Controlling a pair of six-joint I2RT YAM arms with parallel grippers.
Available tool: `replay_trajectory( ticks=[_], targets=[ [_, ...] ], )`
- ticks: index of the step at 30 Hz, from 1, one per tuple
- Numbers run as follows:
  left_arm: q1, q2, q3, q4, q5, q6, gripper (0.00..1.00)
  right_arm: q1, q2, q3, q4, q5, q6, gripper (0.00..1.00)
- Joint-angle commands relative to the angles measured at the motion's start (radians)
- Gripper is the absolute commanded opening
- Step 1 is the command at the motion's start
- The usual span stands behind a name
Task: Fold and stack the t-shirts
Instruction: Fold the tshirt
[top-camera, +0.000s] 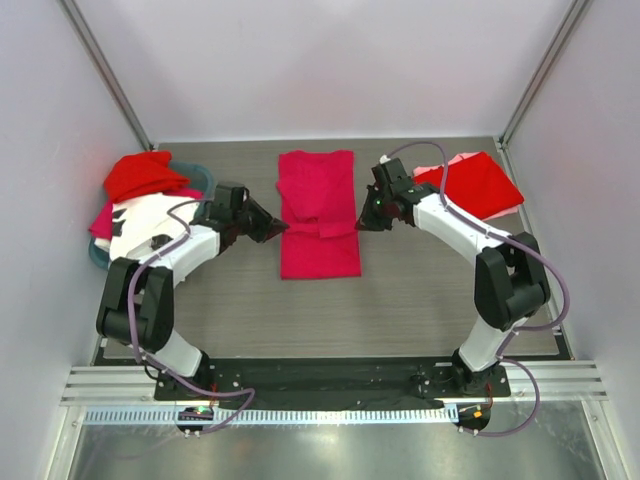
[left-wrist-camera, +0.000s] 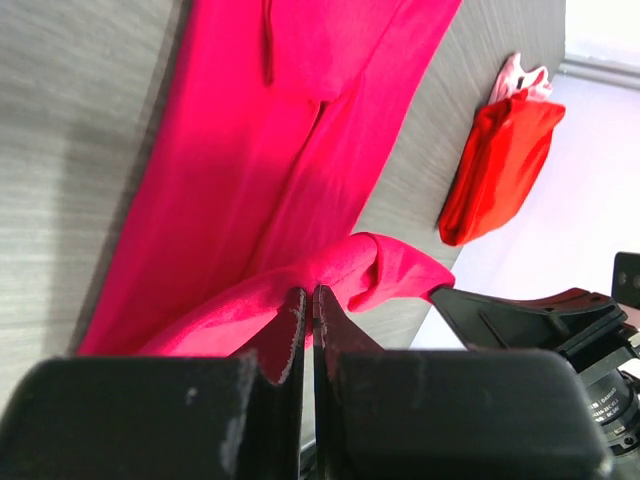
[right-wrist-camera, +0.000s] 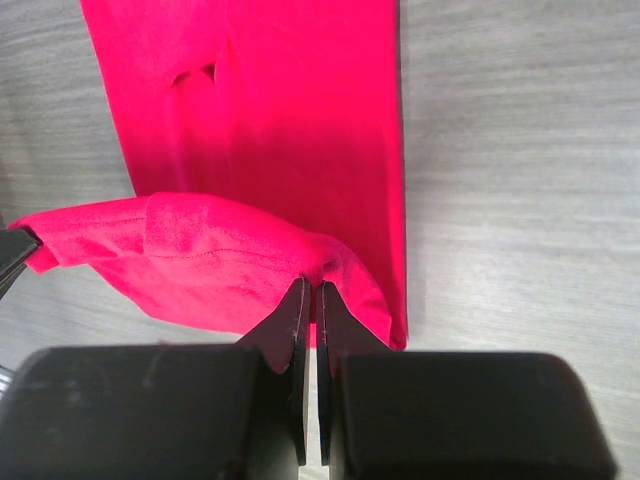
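The left arm (top-camera: 150, 285) rises from its base at the near edge, bends at the elbow and reaches inward and to the right. The right arm (top-camera: 505, 280) mirrors it, reaching inward and to the left. Their wrists face each other across the crimson-pink t-shirt (top-camera: 318, 205), which lies as a long narrow strip in the middle of the counter (top-camera: 420, 300).

The left end effector (top-camera: 282, 228) is at the strip's left edge, its fingers pressed together on a pinch of the pink cloth – the left wrist view shows the fabric bunched right at the tips. The right end effector (top-camera: 362, 222) is at the right edge, likewise clamped on a pinch of the same shirt. Between the two, a band of the cloth is lifted off the flat layer below and sags a little.

At the far right, near the right arm's wrist, a folded red t-shirt (top-camera: 478, 183) lies on a pale pink t-shirt (top-camera: 432, 172). At the far left, beside the left arm, a teal basket (top-camera: 203, 175) holds a loose red t-shirt (top-camera: 143, 175) and a white t-shirt (top-camera: 135, 225) with black print – the heap spills over the rim toward the arm.
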Motion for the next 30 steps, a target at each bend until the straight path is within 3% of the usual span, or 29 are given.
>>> replay_trajectory(
  ticks=[1, 21, 22, 23, 24, 25, 27, 29, 30],
  targets=[
    [0.018, 0.032, 0.048, 0.054, -0.013, 0.002, 0.00, -0.016, 0.042, 0.074, 0.028, -0.024, -0.029, 0.01],
    [0.054, 0.244, 0.138, 0.137, 0.042, -0.013, 0.00, -0.094, 0.248, 0.236, 0.062, -0.099, -0.059, 0.02],
    [0.057, 0.253, 0.138, 0.149, 0.050, -0.015, 0.01, -0.096, 0.254, 0.244, 0.062, -0.102, -0.061, 0.07],
    [0.063, 0.270, 0.140, 0.158, 0.056, -0.015, 0.07, -0.099, 0.266, 0.252, 0.064, -0.101, -0.064, 0.22],
    [0.066, 0.281, 0.146, 0.171, 0.064, -0.012, 0.23, -0.099, 0.270, 0.256, 0.065, -0.101, -0.064, 0.42],
    [0.070, 0.288, 0.153, 0.183, 0.080, -0.002, 0.29, -0.099, 0.270, 0.255, 0.078, -0.096, -0.065, 0.69],
    [0.078, 0.295, 0.187, 0.148, 0.080, 0.021, 0.45, -0.099, 0.251, 0.244, 0.087, -0.101, -0.070, 0.76],
    [0.078, 0.276, 0.200, 0.076, 0.065, 0.079, 0.52, -0.101, 0.228, 0.227, 0.091, -0.107, -0.078, 0.77],
    [0.078, 0.241, 0.190, 0.056, 0.055, 0.099, 0.69, -0.101, 0.196, 0.191, 0.096, -0.107, -0.079, 0.77]
  ],
)
